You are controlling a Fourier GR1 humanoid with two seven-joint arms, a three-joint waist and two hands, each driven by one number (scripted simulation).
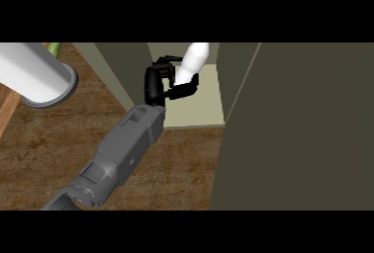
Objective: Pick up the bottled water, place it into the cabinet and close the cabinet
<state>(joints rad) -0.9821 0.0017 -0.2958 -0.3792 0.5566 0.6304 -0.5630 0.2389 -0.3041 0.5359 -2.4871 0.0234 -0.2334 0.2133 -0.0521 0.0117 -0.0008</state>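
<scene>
The left hand [155,83] has its fingers curled round the lower part of the bottled water [197,57], whose long axis leans a little right, just over the pale floor of the open cabinet [194,106], so I judge the way goes down.
</scene>
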